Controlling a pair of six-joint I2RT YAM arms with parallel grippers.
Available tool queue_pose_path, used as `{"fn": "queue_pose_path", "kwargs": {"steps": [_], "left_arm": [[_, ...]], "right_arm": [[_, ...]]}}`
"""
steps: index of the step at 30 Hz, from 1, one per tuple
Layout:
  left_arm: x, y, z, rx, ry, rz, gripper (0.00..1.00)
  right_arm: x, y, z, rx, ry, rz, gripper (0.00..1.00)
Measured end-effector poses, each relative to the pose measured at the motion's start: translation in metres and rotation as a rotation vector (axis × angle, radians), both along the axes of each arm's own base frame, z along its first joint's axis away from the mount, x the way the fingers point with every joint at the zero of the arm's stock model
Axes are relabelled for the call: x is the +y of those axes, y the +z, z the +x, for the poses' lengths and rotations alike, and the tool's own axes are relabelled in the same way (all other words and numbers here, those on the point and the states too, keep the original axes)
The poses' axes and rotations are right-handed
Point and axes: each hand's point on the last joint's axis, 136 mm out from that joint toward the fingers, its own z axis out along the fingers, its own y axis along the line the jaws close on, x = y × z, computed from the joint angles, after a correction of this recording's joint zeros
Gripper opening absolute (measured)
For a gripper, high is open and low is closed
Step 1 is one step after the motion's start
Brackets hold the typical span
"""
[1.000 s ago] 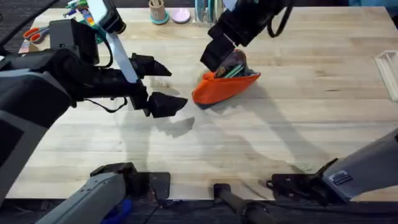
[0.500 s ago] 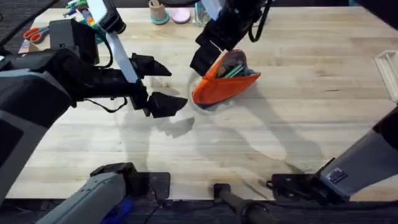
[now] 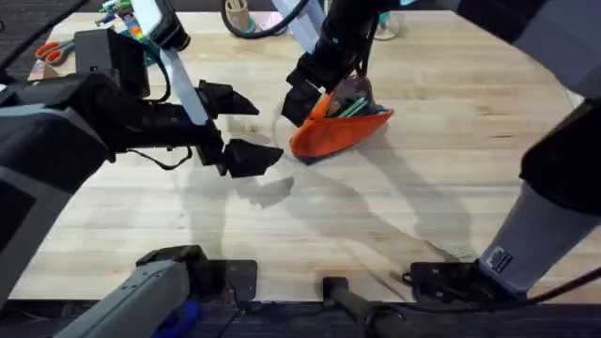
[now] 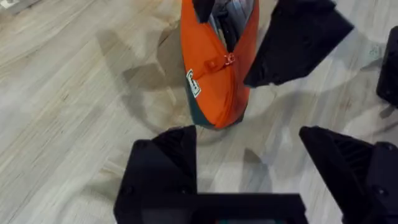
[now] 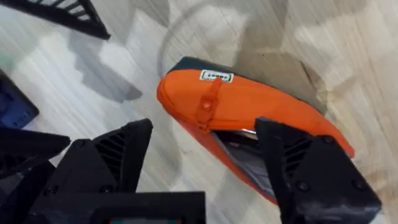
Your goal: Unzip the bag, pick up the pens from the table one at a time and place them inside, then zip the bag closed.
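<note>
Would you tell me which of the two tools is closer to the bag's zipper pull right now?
The right tool: it hangs open over the bag at the pull, while the left tool waits open, off to the side.

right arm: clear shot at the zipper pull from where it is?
Probably yes. The right gripper hangs open just above the bag, and the zipper pull lies exposed just ahead of its fingers. The left gripper stays off to the side.

Bare table (image 3: 394, 207) is lying open to the near side and right of the pouch (image 3: 333, 133). The right gripper (image 3: 302, 94) is crowding the pouch's far left end, and the left gripper (image 3: 246, 130) is blocking its left side, jaws spread. Cups and clutter (image 3: 239, 17) are lining the far edge.
</note>
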Motion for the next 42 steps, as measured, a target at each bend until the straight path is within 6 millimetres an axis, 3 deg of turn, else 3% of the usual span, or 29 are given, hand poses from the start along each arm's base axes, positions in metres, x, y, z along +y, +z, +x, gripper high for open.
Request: {"fn": "queue_pose_path", "kwargs": {"steps": [14,24,42], "left_arm": [[0.000,0.000,0.000,0.000,0.000,0.000,0.995],[0.000,0.000,0.000,0.000,0.000,0.000,0.995],[0.000,-0.001,0.000,0.001,0.002,0.004,0.995]], "right_arm": [[0.003,-0.023,0.001,0.051,0.003,-0.024,0.983],[0.000,-0.026,-0.004,0.077,-0.004,-0.041,0.829],[-0.001,-0.026,-0.005,0.083,-0.008,-0.046,0.440]]}}
